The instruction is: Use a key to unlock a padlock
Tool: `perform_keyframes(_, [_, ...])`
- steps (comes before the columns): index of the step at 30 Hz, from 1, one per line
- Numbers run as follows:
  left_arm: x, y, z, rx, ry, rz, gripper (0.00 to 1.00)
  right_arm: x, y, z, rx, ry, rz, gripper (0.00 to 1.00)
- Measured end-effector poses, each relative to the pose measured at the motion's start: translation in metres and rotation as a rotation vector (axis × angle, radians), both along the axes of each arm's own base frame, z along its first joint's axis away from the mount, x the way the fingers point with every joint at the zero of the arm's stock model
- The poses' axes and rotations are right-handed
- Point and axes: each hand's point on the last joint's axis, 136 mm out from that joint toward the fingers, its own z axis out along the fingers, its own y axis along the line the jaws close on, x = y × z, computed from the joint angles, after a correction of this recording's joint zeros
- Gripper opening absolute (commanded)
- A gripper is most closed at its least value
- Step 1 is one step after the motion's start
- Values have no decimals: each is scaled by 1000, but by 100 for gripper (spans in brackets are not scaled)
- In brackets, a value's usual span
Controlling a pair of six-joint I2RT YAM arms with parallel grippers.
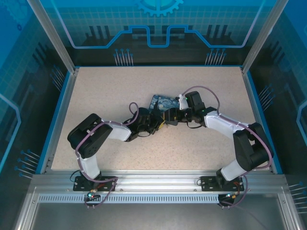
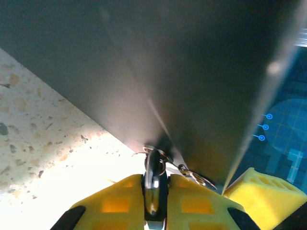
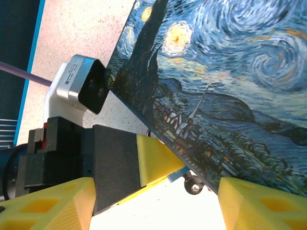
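On the speckled worktop [image 1: 96,96], against the painted box [image 3: 230,72], the padlock [image 2: 154,173] is clamped in the left gripper [image 2: 155,196] while the right gripper [image 3: 156,197] is spread empty; what seems the key [image 2: 193,175], just beside the padlock, is best pinched squarely by its head.

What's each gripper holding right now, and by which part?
Left gripper is shut on the padlock, apparently pinched by its body, shackle sticking out in front. Right gripper is open, holding nothing.
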Motion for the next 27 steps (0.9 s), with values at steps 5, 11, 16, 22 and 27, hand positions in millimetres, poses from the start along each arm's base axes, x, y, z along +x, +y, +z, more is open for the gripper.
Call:
perform_keyframes(5, [-3,3,-1,44,-20,-20,66,23,3,2,7,-10,-37,70])
perform_keyframes(11, [-29,-2,22,105,-72,-141,99,53,15,4,21,-22,-50,70])
perform_keyframes(16, [-34,9,49,144,-140,-169,99,74,19,6,34,-13,-72,71])
perform_keyframes(22, [-34,24,64,212,-189,-176,99,91,19,7,46,-3,-100,72])
perform_keyframes(27, [-33,42,78,269,-232,-148,99,94,14,7,53,8,-112,73])
